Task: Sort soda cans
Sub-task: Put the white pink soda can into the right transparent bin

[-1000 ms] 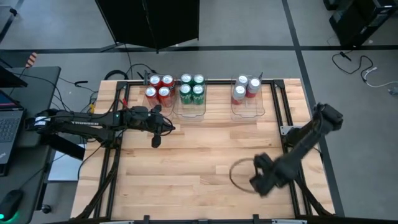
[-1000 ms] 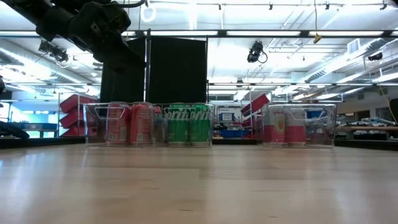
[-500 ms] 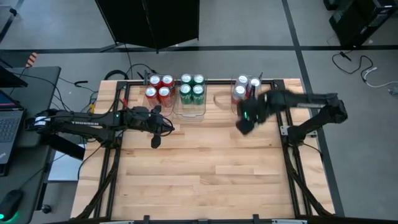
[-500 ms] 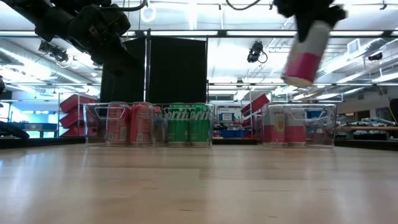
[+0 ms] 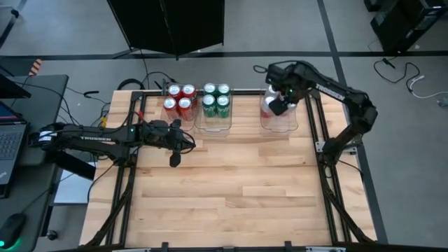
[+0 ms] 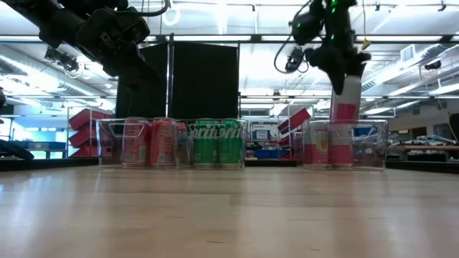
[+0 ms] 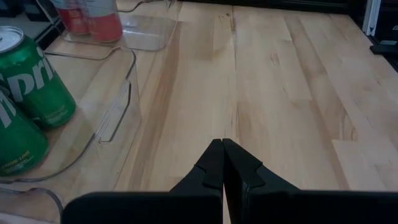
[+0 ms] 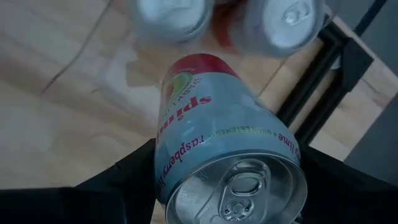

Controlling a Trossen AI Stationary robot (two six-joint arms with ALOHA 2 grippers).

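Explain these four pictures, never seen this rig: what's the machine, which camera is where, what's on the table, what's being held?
It is two dark robot arms at a wooden table. One camera looks straight down, one sits at table height, and one rides on each wrist. At the table's far edge stand three clear bins: red cans, green cans, and pink-and-white cans. The right pincer holds a pink-and-white can upright above the third bin. The left pincer is shut and empty, waiting over bare wood near the red cans.

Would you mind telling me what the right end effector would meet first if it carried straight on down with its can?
Probably the bare floor of the right-hand bin, beside the three cans already standing there; depth is uncertain.
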